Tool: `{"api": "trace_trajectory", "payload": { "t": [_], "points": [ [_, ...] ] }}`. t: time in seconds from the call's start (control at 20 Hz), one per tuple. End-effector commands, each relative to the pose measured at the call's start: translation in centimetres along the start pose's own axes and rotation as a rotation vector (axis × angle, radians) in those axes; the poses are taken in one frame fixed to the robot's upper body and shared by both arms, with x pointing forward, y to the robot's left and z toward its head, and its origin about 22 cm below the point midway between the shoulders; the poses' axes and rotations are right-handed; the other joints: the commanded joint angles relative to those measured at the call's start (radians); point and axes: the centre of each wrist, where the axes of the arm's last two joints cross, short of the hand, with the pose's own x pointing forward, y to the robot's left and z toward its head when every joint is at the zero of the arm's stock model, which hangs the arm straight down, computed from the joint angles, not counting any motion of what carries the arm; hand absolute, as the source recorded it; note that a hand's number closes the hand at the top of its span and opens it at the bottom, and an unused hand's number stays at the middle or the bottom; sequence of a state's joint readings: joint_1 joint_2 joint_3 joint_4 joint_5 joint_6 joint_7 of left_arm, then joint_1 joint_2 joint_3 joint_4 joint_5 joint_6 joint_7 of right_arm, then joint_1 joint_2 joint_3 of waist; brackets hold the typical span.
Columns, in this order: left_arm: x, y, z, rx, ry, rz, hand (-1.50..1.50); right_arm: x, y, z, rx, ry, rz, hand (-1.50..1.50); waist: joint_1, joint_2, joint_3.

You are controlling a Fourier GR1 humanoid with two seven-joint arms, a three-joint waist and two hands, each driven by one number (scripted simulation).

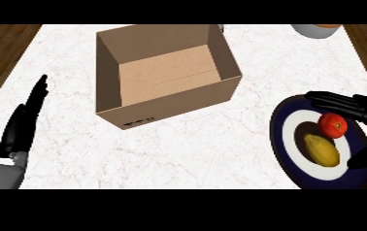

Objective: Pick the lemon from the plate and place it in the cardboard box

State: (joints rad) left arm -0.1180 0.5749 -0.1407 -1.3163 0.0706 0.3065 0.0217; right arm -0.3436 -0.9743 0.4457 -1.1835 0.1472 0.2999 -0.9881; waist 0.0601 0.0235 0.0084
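Right hand [342, 106] has its fingers spread open over the plate [281, 142], lemon [322, 149] just below them beside a tomato [332, 123], so it might grab the wrong one instead, cardboard box [166, 74] well off left.

Light is bright and even across the white marble counter [215, 142], with no glare on it. Inside the cardboard box [166, 74] the left wall is darker than the floor and far wall. The lemon [323, 150] has the plate's dark brown centre to its left. Edges look slightly soft throughout, and straight lines stay straight toward the borders
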Motion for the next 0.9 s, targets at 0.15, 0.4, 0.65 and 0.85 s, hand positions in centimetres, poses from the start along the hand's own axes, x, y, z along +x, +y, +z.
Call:
{"api": "trace_trajectory", "payload": {
  "t": [0.15,0.4,0.65,0.85],
  "points": [
    [0.3,-0.1,-1.1,0.014,0.007,-0.020,0.00,-1.0,-2.0,0.4,0.326,-0.084,0.168,-1.50,0.000,-0.002,-0.005],
    [0.0,-2.2,-0.1,-0.001,0.011,-0.012,0.00,-2.5,-0.6,-1.7,0.466,-0.074,0.238,-1.50,-0.014,-0.012,-0.006],
    [-0.6,0.8,0.5,0.026,0.028,-0.020,0.00,-4.1,0.9,-4.2,0.510,-0.053,0.285,-1.50,-0.028,-0.019,-0.007],
    [-1.4,0.6,0.1,0.015,0.035,-0.008,0.00,-6.0,2.8,-4.3,0.521,-0.042,0.313,-1.50,-0.033,-0.016,-0.007]
  ]
}}
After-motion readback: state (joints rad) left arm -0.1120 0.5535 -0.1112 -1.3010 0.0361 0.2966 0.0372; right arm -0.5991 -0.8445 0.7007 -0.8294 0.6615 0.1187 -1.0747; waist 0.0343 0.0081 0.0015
